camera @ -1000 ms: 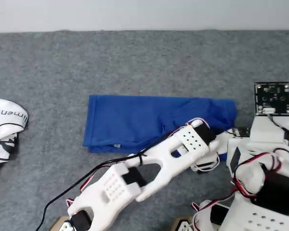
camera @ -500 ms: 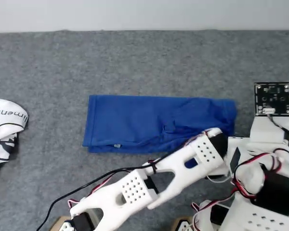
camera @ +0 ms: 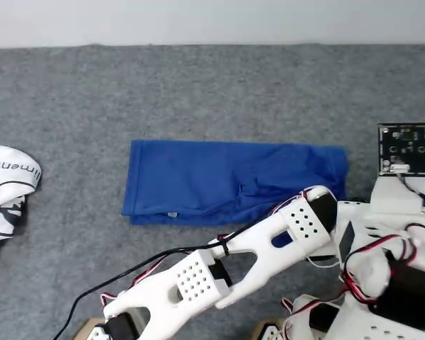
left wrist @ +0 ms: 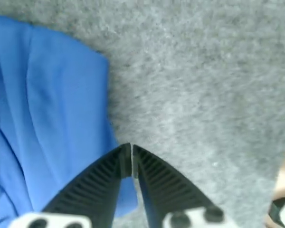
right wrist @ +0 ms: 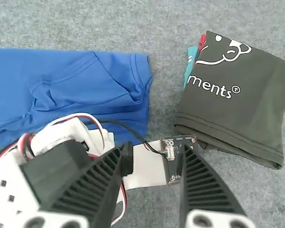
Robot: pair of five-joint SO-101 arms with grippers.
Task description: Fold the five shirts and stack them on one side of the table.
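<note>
Grey felt-like table cover (camera: 198,92) spans the whole work surface.

Blue fabric shirt (camera: 198,180), folded to a long flat rectangle, lies mid-table. Slight creasing near its right end.

Crumpled white shirt with black print (camera: 7,188) sits at the table's left edge, well apart from the blue one, unfolded.

Left arm (camera: 255,248), white plastic, stretches low across the near side, its wrist just over the blue shirt's near right corner. Left gripper (left wrist: 132,154): black ribbed fingers clenched, tips pressed together right at the hem of the blue cloth, over the boundary of fabric and grey cover. Cannot tell whether any cloth is pinched between them.

Right arm (camera: 389,248) stands at the table's right side. Right gripper (right wrist: 156,152): black fingers part open, hanging above the left arm's wrist and its small dark circuit board (right wrist: 176,164), nothing held.

Folded dark olive shirt with white print (right wrist: 237,99) tops a neat stack just beside the blue shirt's sleeve end, not touching it. Teal folded edge (right wrist: 187,66) and red folded edge (right wrist: 202,42) peek out beneath it.
</note>
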